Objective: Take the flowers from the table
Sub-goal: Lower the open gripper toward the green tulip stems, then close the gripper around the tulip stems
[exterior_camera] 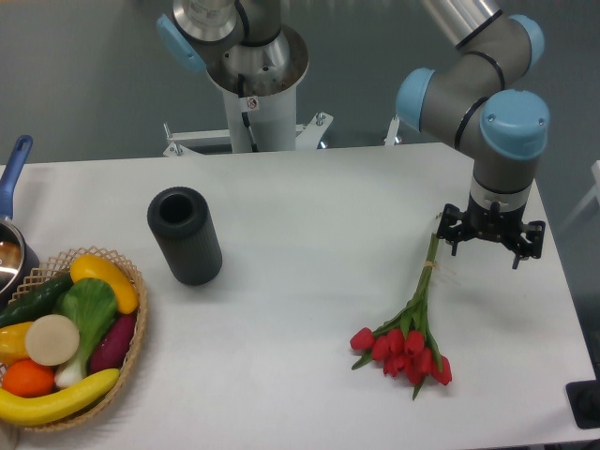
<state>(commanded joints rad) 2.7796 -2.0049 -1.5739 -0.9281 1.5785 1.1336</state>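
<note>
The flowers (405, 349), a bunch of red tulips with thin green stems, lie on the white table (309, 216) at the right. The heads point toward the front edge and the stem ends point back, toward the gripper. My gripper (491, 234) hangs from the arm's wrist just right of the stem ends, well above the table. Its black body faces down and the fingers are spread open. Nothing shows in its hold.
A black cylinder (185, 234) stands left of centre. A wicker basket (131, 352) of vegetables and fruit sits at the front left corner. A pot with a blue handle (13, 173) is at the left edge. The robot's base (253, 103) stands behind the table.
</note>
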